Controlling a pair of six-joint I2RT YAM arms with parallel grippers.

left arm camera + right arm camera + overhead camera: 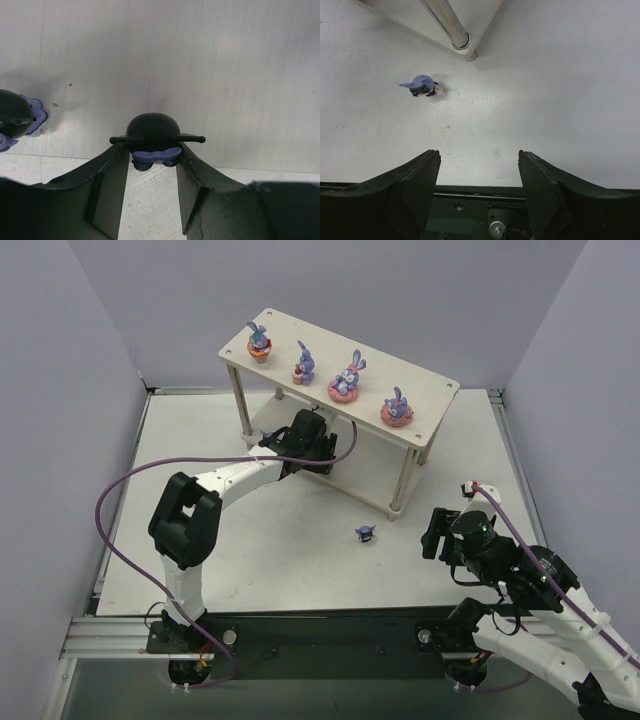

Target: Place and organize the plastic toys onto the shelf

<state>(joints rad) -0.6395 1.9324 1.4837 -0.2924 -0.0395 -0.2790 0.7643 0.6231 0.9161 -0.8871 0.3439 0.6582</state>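
Note:
The pale wooden shelf (425, 390) stands at the back. Four purple rabbits (349, 378) stand in a row on its top board. My left gripper (308, 436) reaches in under the top board, over the lower tier. In the left wrist view it (152, 150) is shut on a dark blue figure (152, 129), its ears resting across the fingertips. A second dark blue figure (17, 119) stands to its left (267, 436). A third (366, 533) lies on the table, also in the right wrist view (422, 86). My right gripper (437, 530) (479, 155) is open and empty, near it.
A small dark figure (467, 487) sits on the table in front of the shelf. The shelf's front right leg (451, 27) stands just beyond the fallen figure. Grey walls enclose the white table (250, 550) on three sides.

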